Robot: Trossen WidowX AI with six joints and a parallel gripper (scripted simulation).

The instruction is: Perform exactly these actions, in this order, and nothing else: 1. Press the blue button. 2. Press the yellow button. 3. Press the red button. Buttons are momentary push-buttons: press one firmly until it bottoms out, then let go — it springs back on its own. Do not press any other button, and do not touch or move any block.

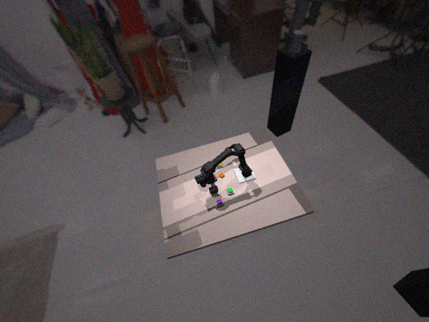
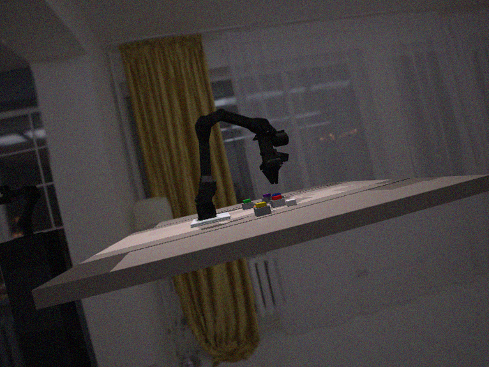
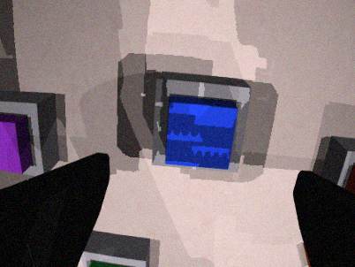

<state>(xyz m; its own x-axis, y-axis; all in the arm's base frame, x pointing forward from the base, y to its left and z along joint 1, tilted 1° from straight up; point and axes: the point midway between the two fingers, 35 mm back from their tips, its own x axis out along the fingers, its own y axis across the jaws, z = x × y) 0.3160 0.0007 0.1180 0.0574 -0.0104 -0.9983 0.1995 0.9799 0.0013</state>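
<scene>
While the blue button is hidden under the arm in the top view, it is shown in full in the wrist view, centred toward the far side, and only partly in the exterior view, behind the red button. The gripper is held above the table, fingers spread, nothing pinched. The white block is seen only in the exterior view, right of red; the orange block is seen from the top, with a sliver at the wrist view's right. The yellow button is placed far in the top view, near in the exterior. Counted across views: one arm, five buttons (blue, yellow, red, green, purple), two blocks.
</scene>
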